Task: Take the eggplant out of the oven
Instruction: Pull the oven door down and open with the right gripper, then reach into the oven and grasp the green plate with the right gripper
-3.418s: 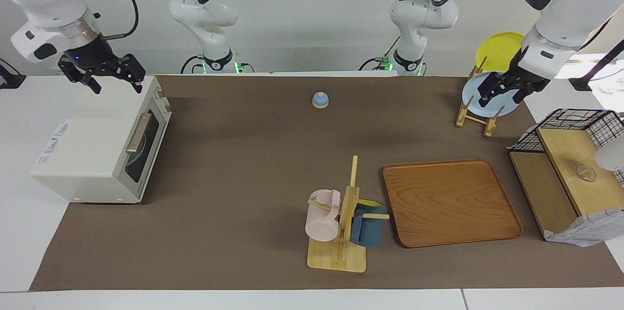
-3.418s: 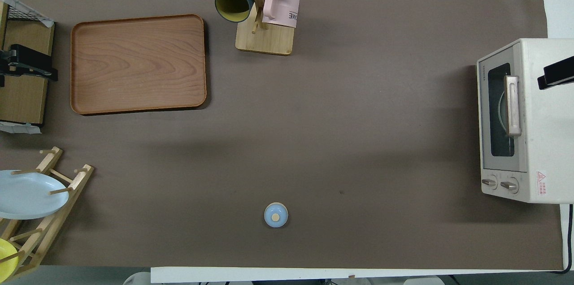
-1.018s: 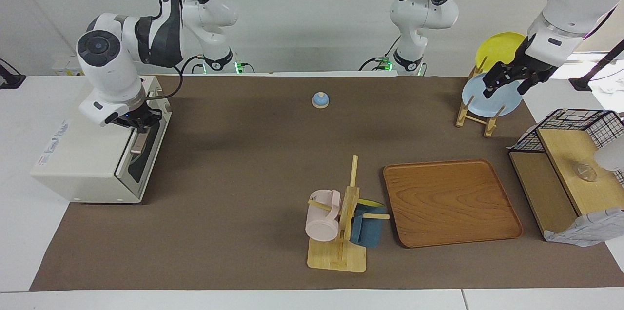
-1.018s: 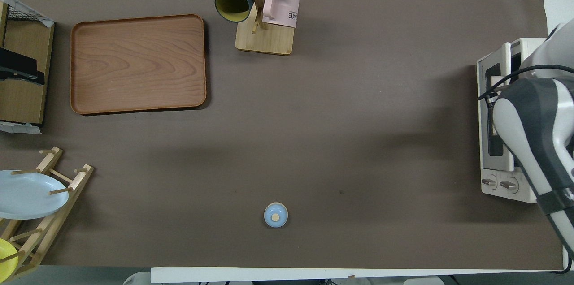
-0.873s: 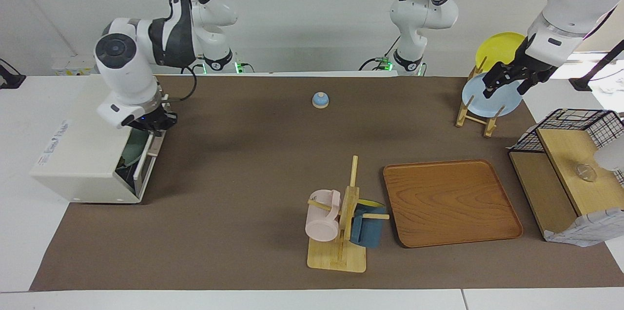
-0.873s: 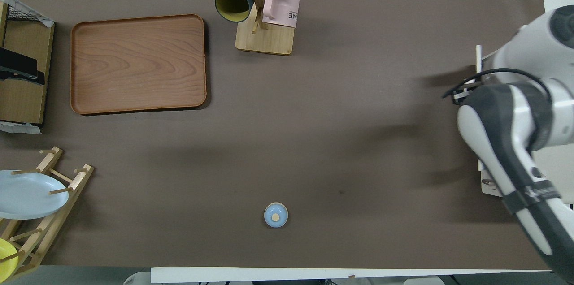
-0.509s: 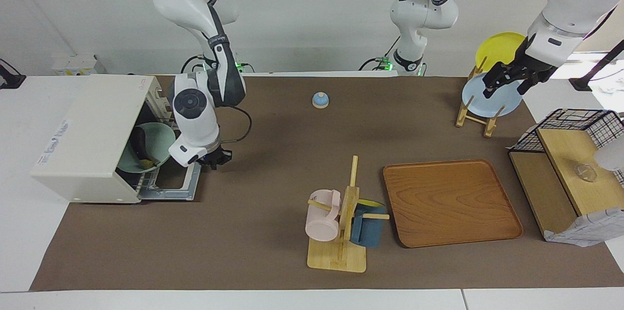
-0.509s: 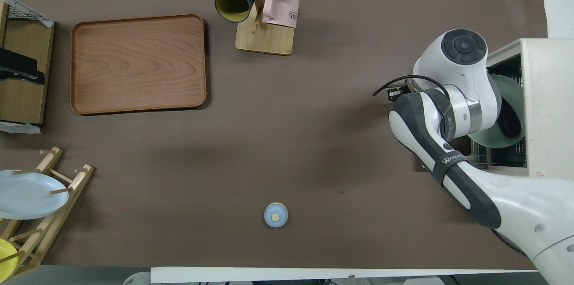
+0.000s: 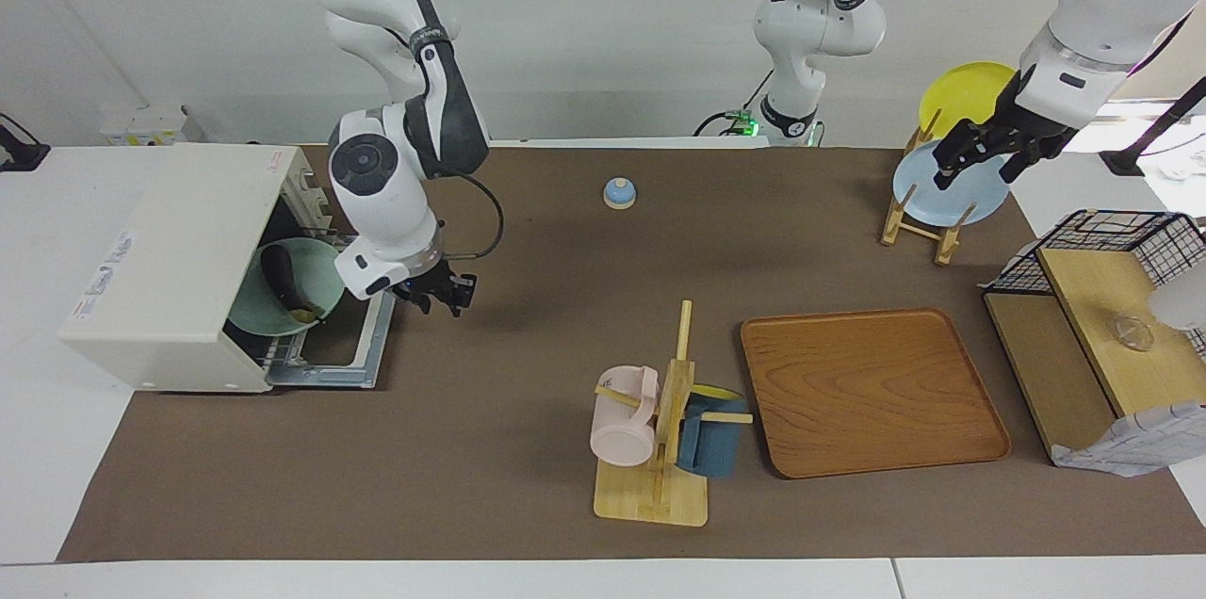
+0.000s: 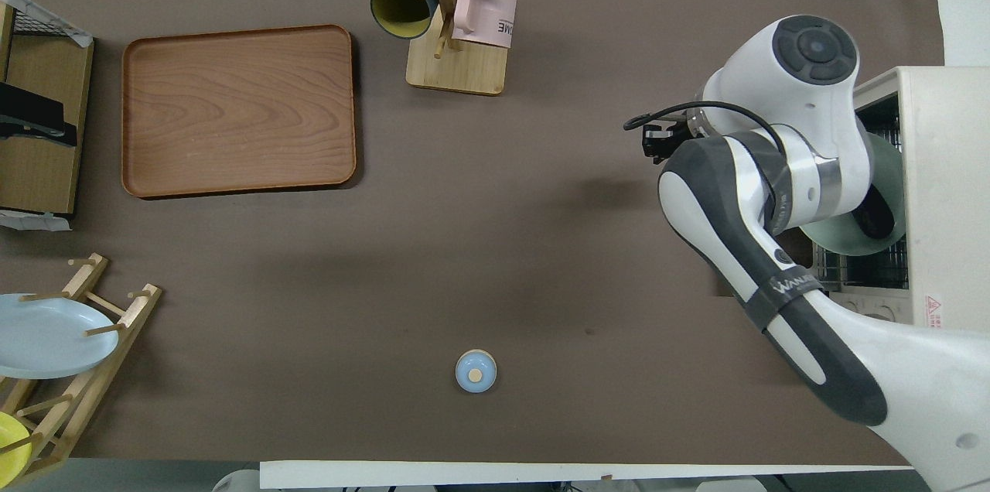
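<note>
The oven (image 9: pixel 179 269) door lies dropped open, exposing the eggplant (image 9: pixel 285 281) on its green plate (image 9: pixel 247 312). The right end effector (image 9: pixel 436 291), spread and empty, hangs just past the door; the left end effector (image 9: pixel 980 154) waits, spread, by the plate rack (image 9: pixel 919 222).

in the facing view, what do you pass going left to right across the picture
oven → eggplant → right gripper → blue bell → wooden tray → left gripper → wire basket
</note>
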Controlling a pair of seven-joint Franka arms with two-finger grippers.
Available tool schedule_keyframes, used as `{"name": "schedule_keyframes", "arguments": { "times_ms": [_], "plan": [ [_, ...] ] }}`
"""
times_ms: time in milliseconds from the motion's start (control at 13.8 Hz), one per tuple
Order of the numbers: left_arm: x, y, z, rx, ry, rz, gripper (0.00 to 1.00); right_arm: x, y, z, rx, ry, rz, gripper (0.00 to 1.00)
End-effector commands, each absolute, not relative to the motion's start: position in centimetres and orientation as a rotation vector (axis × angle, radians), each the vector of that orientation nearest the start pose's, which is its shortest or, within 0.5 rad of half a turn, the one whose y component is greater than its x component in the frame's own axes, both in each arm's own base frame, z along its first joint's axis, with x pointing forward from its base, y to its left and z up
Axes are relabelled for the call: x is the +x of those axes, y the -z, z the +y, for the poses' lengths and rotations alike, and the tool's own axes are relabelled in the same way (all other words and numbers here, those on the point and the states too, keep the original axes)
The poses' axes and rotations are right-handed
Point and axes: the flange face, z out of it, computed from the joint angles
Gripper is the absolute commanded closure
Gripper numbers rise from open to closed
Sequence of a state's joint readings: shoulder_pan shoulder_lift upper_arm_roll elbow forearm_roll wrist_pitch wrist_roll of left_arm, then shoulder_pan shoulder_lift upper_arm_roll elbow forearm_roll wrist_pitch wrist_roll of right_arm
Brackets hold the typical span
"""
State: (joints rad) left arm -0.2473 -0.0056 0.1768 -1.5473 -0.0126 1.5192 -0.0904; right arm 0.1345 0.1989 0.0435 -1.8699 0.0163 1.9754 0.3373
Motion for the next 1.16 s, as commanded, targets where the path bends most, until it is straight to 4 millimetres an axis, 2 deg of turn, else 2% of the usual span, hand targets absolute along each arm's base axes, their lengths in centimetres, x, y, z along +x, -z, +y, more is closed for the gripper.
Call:
{"name": "schedule_keyframes", "arguments": {
  "times_ms": [0, 145, 291, 364, 509, 655, 945, 1091],
  "plan": [
    [54.1, -63.7, -3.7, -3.141, -0.046, -0.024, 0.00, 58.1, -39.4, 6.9, -3.115, -0.267, 0.206, 0.28],
    [54.0, -63.8, -3.7, -3.140, -0.044, -0.024, 0.00, 57.6, -40.2, 2.4, -3.123, -0.311, 0.128, 0.28],
    [54.0, -63.8, -3.7, -3.140, -0.044, -0.024, 0.00, 57.2, -40.1, -0.4, -3.127, -0.351, 0.071, 0.28],
    [54.1, -63.7, -3.7, -3.139, -0.046, -0.027, 0.00, 56.6, -39.6, -1.2, -3.125, -0.368, 0.057, 0.28],
    [54.1, -63.7, -3.7, -3.139, -0.046, -0.027, 0.00, 56.0, -38.7, -1.5, -3.141, -0.356, 0.006, 0.28],
    [54.1, -63.7, -3.7, -3.139, -0.046, -0.024, 0.00, 56.0, -38.6, -1.9, -3.202, -0.351, -0.110, 0.33],
    [54.0, -63.8, -3.6, -3.140, -0.044, -0.027, 0.00, 54.4, -36.6, -1.4, -3.259, -0.304, -0.203, 0.64],
    [54.1, -63.7, -3.7, -3.139, -0.046, -0.027, 0.00, 54.3, -36.6, -1.5, -3.270, -0.311, -0.216, 0.74]
  ]
}}
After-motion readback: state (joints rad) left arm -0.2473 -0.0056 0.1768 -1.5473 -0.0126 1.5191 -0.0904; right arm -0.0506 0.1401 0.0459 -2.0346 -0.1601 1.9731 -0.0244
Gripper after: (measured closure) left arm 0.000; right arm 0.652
